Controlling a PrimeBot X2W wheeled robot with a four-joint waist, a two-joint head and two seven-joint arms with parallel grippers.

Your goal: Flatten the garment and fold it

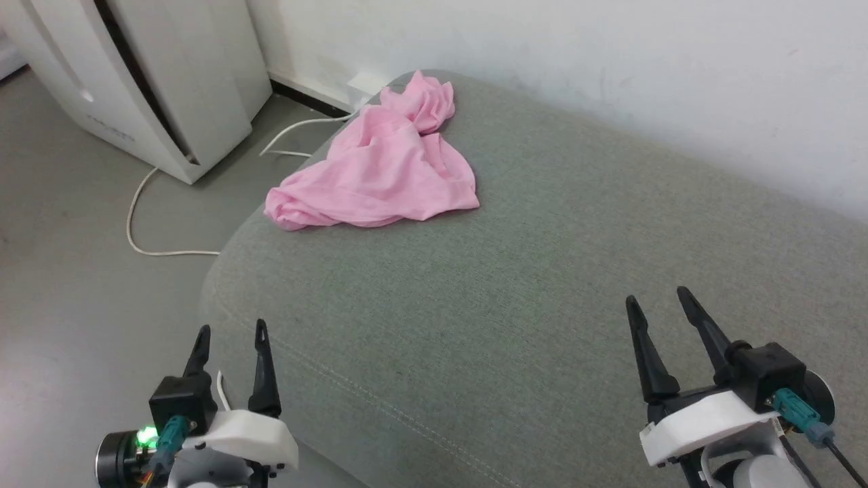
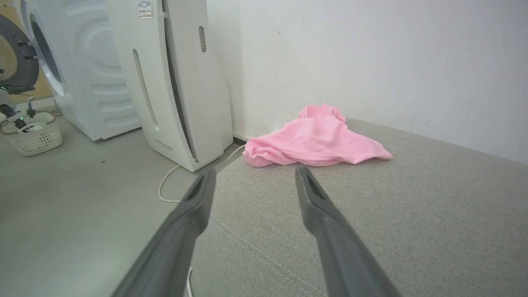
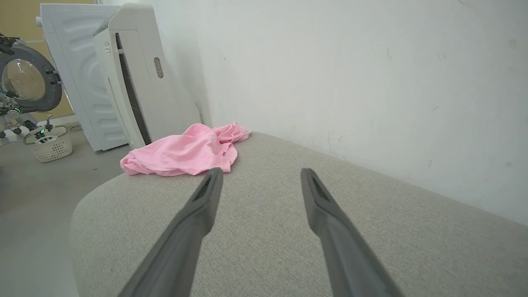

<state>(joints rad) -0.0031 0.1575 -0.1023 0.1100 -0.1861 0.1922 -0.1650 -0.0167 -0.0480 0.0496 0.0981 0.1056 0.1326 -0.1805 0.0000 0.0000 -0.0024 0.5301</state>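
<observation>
While garment (image 1: 380, 169) crumpled, basket (image 2: 37, 142) near washer (image 2: 95, 82)

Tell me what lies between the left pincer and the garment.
Bare grey cushion, nothing on it, between the left pincer and the garment. The head view shows this stretch, and the left wrist view too.
</observation>
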